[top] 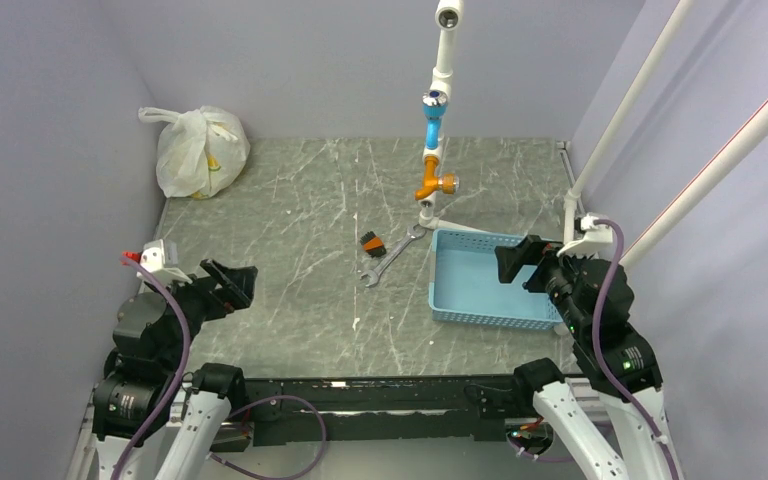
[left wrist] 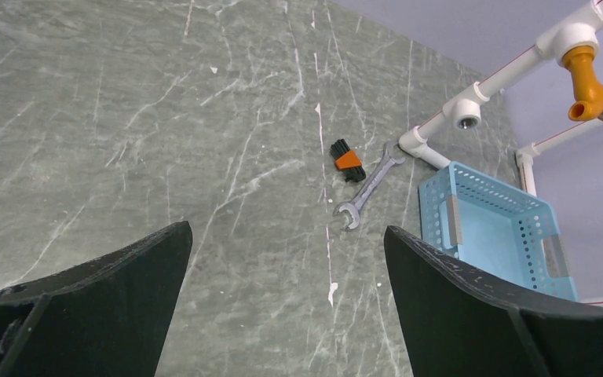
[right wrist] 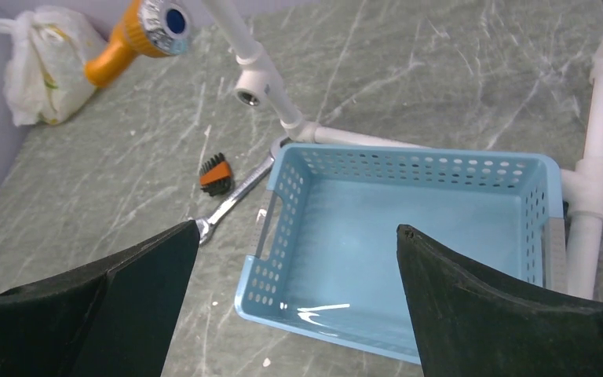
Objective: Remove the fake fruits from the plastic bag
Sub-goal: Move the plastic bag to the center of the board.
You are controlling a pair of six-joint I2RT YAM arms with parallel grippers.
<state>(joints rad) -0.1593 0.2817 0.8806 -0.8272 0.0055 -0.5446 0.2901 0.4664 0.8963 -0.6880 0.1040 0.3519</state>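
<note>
Left end effector [top: 232, 284], right end effector [top: 520, 262]: both released, empty. Plastic bag [top: 195, 150] sits in far-left tabletop [top: 310, 220] corner, fake fruits [top: 218, 158] inside. My worry: thin film slips, whole bag drags, fruits roll off.

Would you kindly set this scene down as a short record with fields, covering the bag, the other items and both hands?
plastic bag: far left corner of the table, bulging, nothing touching it
fake fruits: none seen outside the bag
basket: light blue, right side, empty
wrench: flat on the table, left of the basket
brush: small, black and orange, just left of the wrench
left hand: open, empty, near left, well short of the bag
right hand: open, empty, over the basket
task status: not yet begun
</note>
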